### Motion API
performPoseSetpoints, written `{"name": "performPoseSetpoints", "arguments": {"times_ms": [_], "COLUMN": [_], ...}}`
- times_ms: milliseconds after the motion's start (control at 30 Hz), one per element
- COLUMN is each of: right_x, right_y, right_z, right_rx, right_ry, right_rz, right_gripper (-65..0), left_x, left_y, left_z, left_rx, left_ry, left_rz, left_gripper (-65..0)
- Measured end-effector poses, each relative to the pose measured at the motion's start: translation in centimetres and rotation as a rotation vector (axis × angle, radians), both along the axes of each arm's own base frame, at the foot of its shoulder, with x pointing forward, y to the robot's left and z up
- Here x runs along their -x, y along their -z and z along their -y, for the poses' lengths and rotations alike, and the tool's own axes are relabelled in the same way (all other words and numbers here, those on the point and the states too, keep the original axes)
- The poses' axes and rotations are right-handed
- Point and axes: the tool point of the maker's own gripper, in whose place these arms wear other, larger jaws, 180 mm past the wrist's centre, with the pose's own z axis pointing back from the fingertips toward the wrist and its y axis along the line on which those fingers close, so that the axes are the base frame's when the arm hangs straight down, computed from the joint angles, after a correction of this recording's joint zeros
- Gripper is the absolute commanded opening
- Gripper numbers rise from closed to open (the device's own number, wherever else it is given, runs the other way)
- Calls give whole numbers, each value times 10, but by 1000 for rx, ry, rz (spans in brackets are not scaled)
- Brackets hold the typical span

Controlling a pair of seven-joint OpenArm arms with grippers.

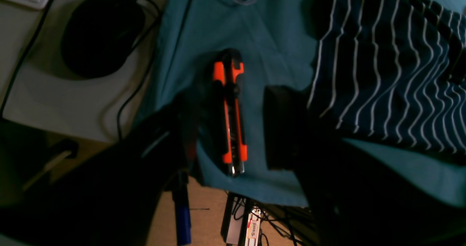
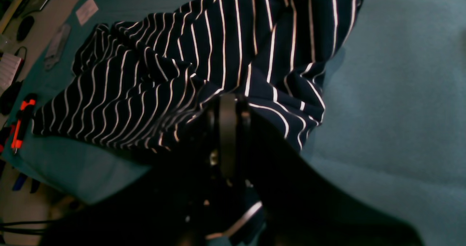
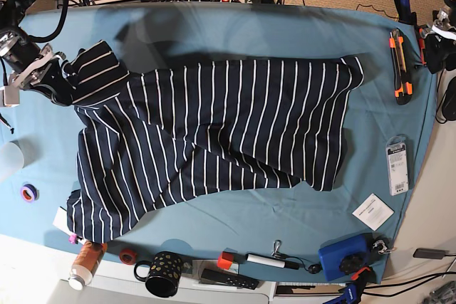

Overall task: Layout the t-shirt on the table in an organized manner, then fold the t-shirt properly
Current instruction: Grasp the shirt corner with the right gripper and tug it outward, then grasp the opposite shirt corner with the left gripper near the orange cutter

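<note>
Along the near edge of the table [image 3: 285, 222], in the base view, stand a dotted black mug [image 3: 162, 273], a brown bottle [image 3: 85, 263] and a blue box [image 3: 344, 258]. Just beyond them the t-shirt [image 3: 214, 133] lies spread across the middle of the teal cloth, mostly flat but creased, its lower body skewed toward the near left corner and one edge reaching toward the right side.

The right end effector [image 2: 227, 109] is at the shirt's far left part, closed tight on a bunched fold of the striped fabric; in the right wrist view the cloth gathers and puckers straight into its dark fingers.

At the far right edge, the left end effector [image 1: 227, 129] hangs with its fingers partly open, holding nothing. Between them, on the cloth below, lies an orange and black utility knife [image 1: 231, 111]; the fingers are well above the table. The shirt's edge is just beside it.
</note>
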Motion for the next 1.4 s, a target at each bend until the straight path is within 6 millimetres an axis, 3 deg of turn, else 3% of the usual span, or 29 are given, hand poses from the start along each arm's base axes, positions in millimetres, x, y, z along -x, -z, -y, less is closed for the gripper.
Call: {"name": "performPoseSetpoints", "arguments": {"times_ms": [67,133,233,400,567,767,1000,1400], "right_x": [3,11,23,26,48,58,57,46], "right_y": [2,9,20,17,57,89,103,120], "right_z": [0,1,2,15,56,59,41,-25], "right_rx": [0,7,8,33,209,94,-136,-230], "right_ry": [1,-1,-2,42,166,189,171,-36], "right_rz": [-7,-44,-93,-90,-290,-372,-346,-396], "right_gripper": [-489,-422,-418,-418,-418,-418,-418,-418], "left_x": [-2,-2,-2,-2,-2,-2,-3,-5], "left_y": [-2,-3,-3,-3,-3,-3,-4,-7], "left_z": [3,4,4,4,4,4,4,7], "left_rx": [16,10,8,8,8,8,8,10], "left_ry": [8,19,21,22,21,21,21,42], "left_rz": [17,19,19,19,19,19,24,44], "left_gripper": [-375,-375,-375,-375,-375,-375,-375,-376]}}
